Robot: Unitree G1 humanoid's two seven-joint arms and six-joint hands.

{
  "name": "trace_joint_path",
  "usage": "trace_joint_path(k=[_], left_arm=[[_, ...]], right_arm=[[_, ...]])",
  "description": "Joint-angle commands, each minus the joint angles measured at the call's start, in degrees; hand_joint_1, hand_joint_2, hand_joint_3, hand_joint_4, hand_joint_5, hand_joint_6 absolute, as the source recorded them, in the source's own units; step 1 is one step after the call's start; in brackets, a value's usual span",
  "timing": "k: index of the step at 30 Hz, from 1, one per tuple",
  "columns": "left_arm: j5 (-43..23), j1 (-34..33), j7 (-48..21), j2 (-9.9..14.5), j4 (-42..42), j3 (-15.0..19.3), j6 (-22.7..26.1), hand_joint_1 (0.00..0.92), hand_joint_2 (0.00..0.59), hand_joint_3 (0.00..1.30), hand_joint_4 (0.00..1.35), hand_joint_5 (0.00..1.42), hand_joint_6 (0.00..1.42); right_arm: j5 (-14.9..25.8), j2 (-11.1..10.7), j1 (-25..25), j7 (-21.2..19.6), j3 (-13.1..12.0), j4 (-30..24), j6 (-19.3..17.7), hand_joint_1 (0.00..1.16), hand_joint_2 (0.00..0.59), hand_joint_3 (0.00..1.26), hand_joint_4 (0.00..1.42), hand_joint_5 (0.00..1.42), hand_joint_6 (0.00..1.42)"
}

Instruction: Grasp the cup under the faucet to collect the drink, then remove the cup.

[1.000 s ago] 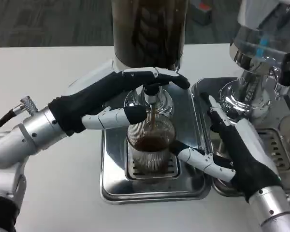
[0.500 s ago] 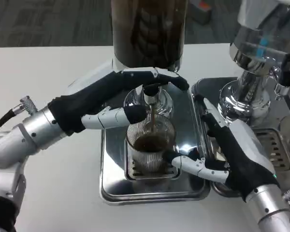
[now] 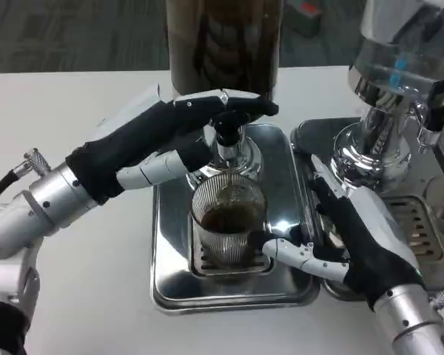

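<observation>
Cup (image 3: 228, 225) on the tray (image 3: 174, 288) under the faucet (image 3: 228, 140), part-filled (dark drink), left hand (image 3: 159, 140) laid over the faucet lever with fingers (image 3: 237, 102) open there, right hand (image 3: 355, 237) just beside, fingers apart, ready to grasp.

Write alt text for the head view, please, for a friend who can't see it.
A ribbed glass cup partly filled with dark drink stands on a metal drip tray under a dispenser's faucet. The robot's left hand rests on the faucet, while its right hand reaches toward the cup's base from the right.
</observation>
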Motion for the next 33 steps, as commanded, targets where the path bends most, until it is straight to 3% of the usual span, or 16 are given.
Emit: trace_joint_path(k=[1,13,19,21,33], left_arm=[[-1.52,-0.60,-1.66,-0.50,1.49,1.29,2.64,0.000,0.113,0.29,0.18,0.16,0.22],[-5.34,-1.78,-3.82,-2.26,1.41,5.21,8.43,0.000,0.115,0.29,0.17,0.17,0.22],[-6.36,-1.69,-3.56,-3.25,0.40,7.50,8.14,0.000,0.115,0.31,0.16,0.17,0.23],[-6.94,-1.75,-3.28,-3.52,0.03,8.23,8.14,0.000,0.115,0.32,0.16,0.17,0.23],[-10.11,-0.49,-1.72,-5.22,-3.53,12.98,8.06,0.000,0.114,0.33,0.18,0.20,0.28]], right_arm=[[0.31,0.22,-0.65,-0.96,0.19,0.66,-0.16,0.41,0.119,0.00,0.00,0.10,0.23],[0.32,0.38,-0.75,-1.51,0.64,1.07,-0.35,0.33,0.119,0.00,0.00,0.10,0.23],[0.59,0.40,-0.79,-1.68,0.72,1.17,-0.40,0.35,0.131,0.00,0.00,0.10,0.23],[0.75,0.38,-0.91,-1.70,0.76,1.33,-0.45,0.32,0.105,0.00,0.00,0.10,0.23],[1.80,0.29,-1.21,-2.36,0.72,1.97,-1.34,0.30,0.086,0.00,0.00,0.10,0.21]])
